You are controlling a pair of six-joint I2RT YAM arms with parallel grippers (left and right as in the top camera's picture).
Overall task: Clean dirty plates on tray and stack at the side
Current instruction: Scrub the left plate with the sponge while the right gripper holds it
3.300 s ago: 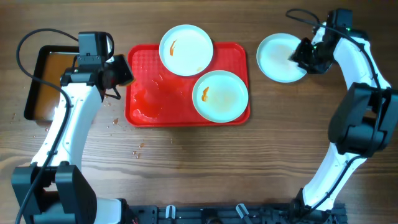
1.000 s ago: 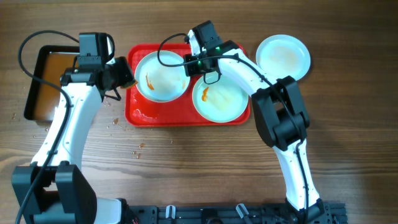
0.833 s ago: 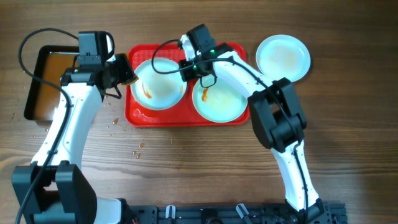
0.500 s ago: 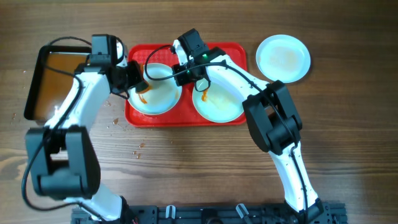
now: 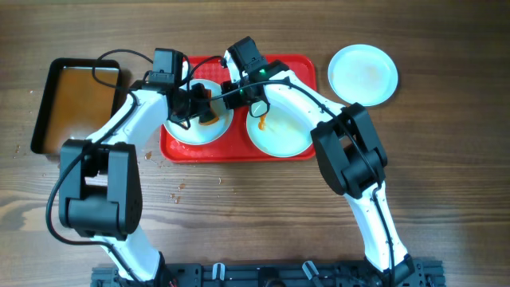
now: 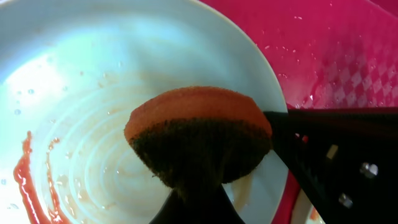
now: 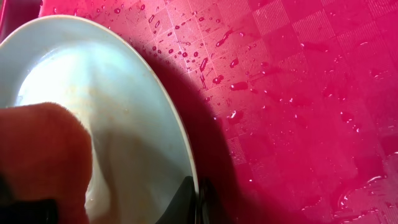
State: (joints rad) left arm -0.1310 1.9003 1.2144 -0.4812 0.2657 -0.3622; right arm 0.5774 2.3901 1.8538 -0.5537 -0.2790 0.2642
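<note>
Wooden table: right claw grips plate on tray; left claw holds sponge.

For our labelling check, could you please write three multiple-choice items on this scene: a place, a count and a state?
1. Where is the plate that is off the tray? A on the table, right of the tray; B stacked on another plate; C left of the tray.
2. How many plates lie on the tray? A one; B two; C three.
3. What state is the left end effector in? A open, empty; B shut on a sponge; C shut on a plate rim.
Answers: 1 A, it sits beyond the tray's right edge. 2 B, overhead shows two on the red surface. 3 B, the left wrist view shows the sponge pinched over the smeared plate.
</note>
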